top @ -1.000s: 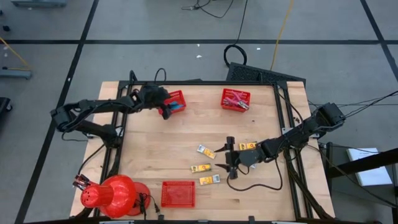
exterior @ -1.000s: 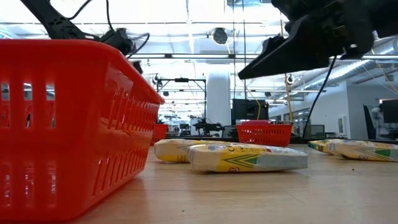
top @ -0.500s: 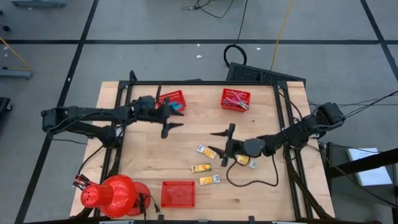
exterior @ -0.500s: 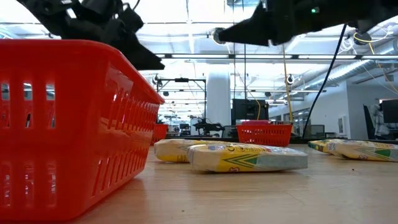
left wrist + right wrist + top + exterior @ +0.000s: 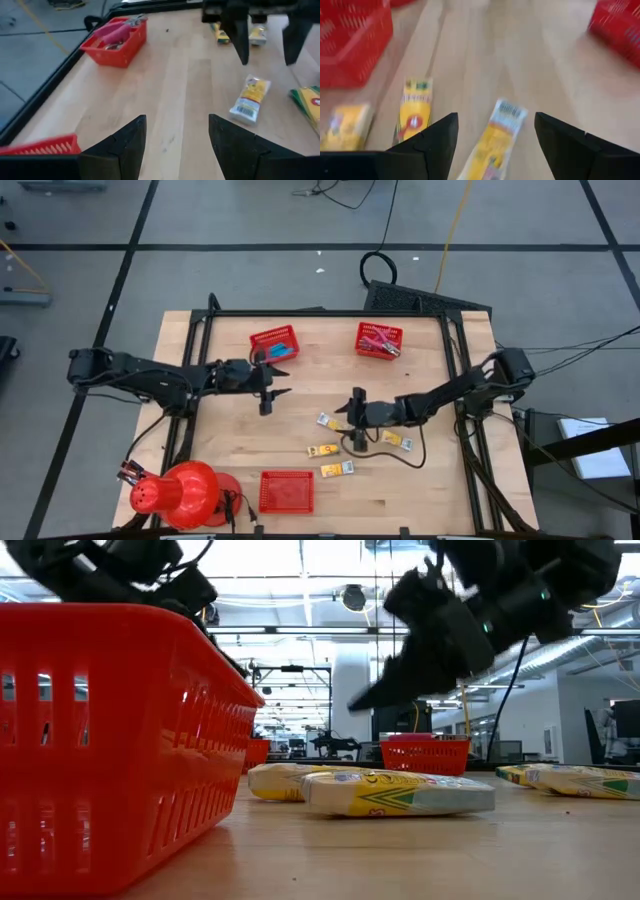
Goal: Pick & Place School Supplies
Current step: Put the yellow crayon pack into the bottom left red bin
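1. We see the right gripper (image 5: 354, 420) over the middle of the tabletop, jaws open and empty, poised above the yellow packets (image 5: 330, 423).
2. In the right wrist view one packet (image 5: 496, 131) lies between the fingers (image 5: 434, 142), and a second packet (image 5: 414, 111) rests just beside it.
3. The packets are scattered between the table's centre and its near edge; one (image 5: 396, 439) lies just beside the right arm, and two (image 5: 322, 450) rest closer to the empty basket (image 5: 286, 491) at the near edge.
4. The left gripper (image 5: 270, 391) hangs near the far-left basket (image 5: 274, 342), jaws open, holding nothing; that basket shows a light-blue block (image 5: 282, 351).
5. The far-right basket (image 5: 379, 339) holds the pink-handled tools (image 5: 377, 336).
6. We judge that the step in hand is picking one packet. To do it well, we should centre the jaws across the packet's narrow width, descend straight, and close only when both fingers clear the neighbouring packet, so it is not dragged along.
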You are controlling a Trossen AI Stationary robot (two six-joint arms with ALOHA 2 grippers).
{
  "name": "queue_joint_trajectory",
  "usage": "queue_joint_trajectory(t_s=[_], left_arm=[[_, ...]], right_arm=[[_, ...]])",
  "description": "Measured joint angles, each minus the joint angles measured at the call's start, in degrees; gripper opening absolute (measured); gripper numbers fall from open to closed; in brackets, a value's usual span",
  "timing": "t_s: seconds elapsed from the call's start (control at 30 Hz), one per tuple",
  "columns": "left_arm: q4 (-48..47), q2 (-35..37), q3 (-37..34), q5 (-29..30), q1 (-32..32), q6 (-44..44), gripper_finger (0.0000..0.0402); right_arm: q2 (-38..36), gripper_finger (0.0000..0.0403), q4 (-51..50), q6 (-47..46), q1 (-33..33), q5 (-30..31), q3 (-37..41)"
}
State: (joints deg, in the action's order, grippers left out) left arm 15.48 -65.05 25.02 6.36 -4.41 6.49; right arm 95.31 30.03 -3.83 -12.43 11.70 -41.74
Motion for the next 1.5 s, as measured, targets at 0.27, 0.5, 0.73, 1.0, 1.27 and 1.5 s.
queue_joint_trajectory(t_s=[0.27, 0.5, 0.73, 1.0, 1.27, 1.5], left_arm=[[8.49, 2.43, -8.61, 3.22, 3.16, -4.8, 0.0218], [10.26, 2.5, -10.97, 9.35, 10.39, -7.48, 0.0218], [15.09, 2.5, -12.38, 13.54, 15.89, -7.07, 0.0218], [15.21, 2.5, -12.4, 15.27, 17.81, -7.18, 0.0218], [15.17, 2.5, -12.4, 15.29, 18.06, -7.72, 0.0218], [15.17, 2.5, -12.4, 15.29, 18.06, -7.75, 0.0218]], right_arm=[[4.82, 0.0254, -4.05, -4.65, -1.19, -2.97, -1.83], [10.47, 0.0254, -8.67, -4.2, -1.53, -2.53, -8.11], [11.17, 0.0254, -12.3, -3.07, -1.47, 2.89, -10.43], [6.63, 0.0254, -17.86, -2.08, -2.02, 5.01, -12.79], [9.32, 0.0254, -22.58, -5.09, -0.67, 3.43, -12.69], [9.75, 0.0254, -22.12, -5.32, 0.46, 3.22, -12.83]])
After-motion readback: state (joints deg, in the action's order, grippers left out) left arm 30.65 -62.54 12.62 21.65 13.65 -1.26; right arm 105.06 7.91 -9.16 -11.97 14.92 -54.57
